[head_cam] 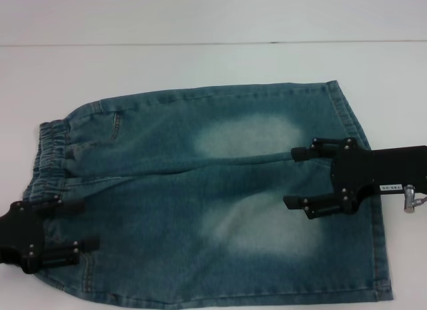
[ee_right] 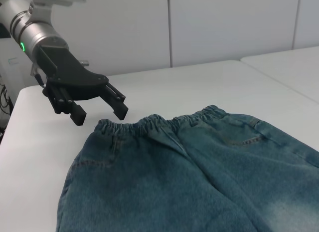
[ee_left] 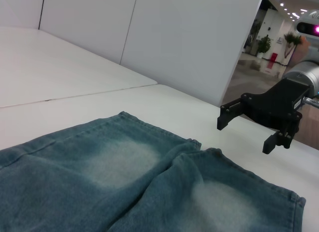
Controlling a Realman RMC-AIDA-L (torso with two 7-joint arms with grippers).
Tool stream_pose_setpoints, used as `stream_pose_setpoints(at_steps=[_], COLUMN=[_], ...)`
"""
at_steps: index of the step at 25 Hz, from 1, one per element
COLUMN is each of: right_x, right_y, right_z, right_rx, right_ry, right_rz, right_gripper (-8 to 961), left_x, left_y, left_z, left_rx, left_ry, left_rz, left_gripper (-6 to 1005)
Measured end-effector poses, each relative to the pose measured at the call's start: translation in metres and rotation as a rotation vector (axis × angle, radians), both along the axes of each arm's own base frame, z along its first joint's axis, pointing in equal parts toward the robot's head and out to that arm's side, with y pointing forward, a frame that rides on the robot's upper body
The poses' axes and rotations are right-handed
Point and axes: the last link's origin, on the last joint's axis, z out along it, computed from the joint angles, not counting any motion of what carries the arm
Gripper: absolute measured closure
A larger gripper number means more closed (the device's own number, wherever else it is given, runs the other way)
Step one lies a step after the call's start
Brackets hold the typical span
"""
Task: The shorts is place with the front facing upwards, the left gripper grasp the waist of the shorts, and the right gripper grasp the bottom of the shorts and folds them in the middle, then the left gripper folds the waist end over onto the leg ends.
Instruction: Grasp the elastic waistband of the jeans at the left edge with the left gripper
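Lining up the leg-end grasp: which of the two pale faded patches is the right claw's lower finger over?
The nearer, larger pale patch; the right claw has its finger tip over that patch's upper edge. The farther patch lies beyond the upper finger.

Two silver robot arms reach inward, each end effector spread wide.

The left end effector point(head_cam: 79, 225) extends from the left side, its silver wrist point(ee_right: 31, 31) showing a green light, two fingers parted. The right end effector point(head_cam: 300, 177) reaches in from the right side, white label on its body, fingers likewise parted.
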Motion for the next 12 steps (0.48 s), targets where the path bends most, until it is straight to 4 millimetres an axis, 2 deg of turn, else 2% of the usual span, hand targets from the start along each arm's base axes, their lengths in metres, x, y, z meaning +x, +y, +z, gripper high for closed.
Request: stream_pose_setpoints(at_steps=[12], right_x=[0.0003], right_y=[-0.0003], right_z=[-0.0019], right_rx=[-0.008], right_ry=[-0.002], right_rz=[-0.006], right_gripper=[22], left_x=[-0.0003], left_y=[-0.0011], left_z=[-0.0008], left_rx=[0.0], left_ry=[-0.002], left_rz=[0.003], left_gripper=[200])
